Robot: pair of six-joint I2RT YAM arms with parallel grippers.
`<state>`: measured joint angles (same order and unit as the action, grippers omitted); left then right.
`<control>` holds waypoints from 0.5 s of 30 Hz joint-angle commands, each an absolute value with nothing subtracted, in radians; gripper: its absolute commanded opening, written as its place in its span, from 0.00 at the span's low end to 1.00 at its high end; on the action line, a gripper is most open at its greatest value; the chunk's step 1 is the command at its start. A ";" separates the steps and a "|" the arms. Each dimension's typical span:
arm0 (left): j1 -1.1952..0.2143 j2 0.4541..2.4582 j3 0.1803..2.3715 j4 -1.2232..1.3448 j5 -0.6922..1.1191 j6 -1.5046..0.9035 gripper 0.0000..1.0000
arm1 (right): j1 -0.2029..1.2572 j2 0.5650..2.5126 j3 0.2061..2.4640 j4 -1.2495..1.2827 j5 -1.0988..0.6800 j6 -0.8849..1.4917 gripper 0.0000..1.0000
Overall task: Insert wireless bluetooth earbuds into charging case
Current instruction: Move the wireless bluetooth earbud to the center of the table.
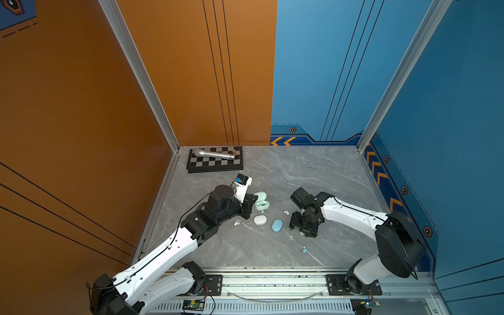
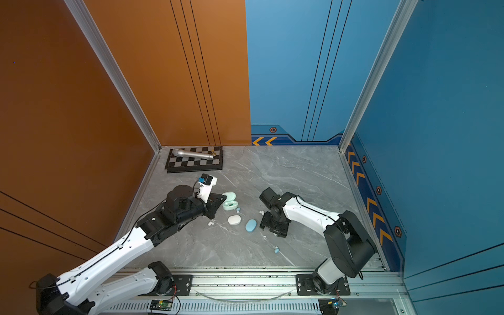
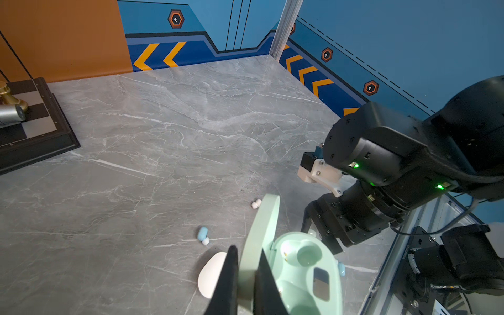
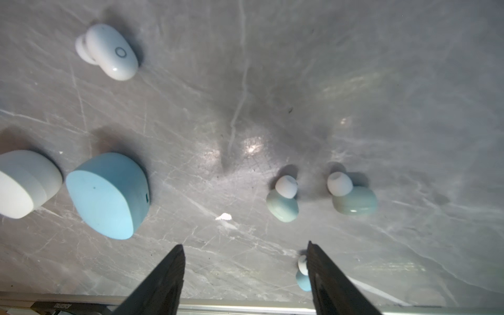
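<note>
Plastic: three cases (image 1: 260, 219), six earbuds (image 4: 110, 51)

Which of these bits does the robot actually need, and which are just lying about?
Needed: open mint case, gripped at its lid by the left gripper; white case; blue case; mint earbuds; white earbud; blue earbud.
Lying about: chessboard, microphone, brass chess piece.

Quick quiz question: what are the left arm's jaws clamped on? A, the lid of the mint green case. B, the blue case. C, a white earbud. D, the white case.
A: the left wrist view shows the left arm's jaws shut on the raised lid of the open mint green case; the blue case and white case lie closed, untouched.
</note>
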<state>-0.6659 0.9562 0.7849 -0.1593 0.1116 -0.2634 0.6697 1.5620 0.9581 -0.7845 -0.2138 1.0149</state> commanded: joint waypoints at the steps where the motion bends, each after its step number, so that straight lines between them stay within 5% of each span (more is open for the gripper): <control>1: -0.657 0.934 0.767 -0.129 0.101 -0.283 0.00 | 0.675 1.598 0.976 -0.757 -0.206 1.028 0.72; 15: -0.648 0.935 0.767 -0.129 0.098 -0.296 0.00 | 0.684 1.722 1.065 -0.759 -0.148 0.917 0.70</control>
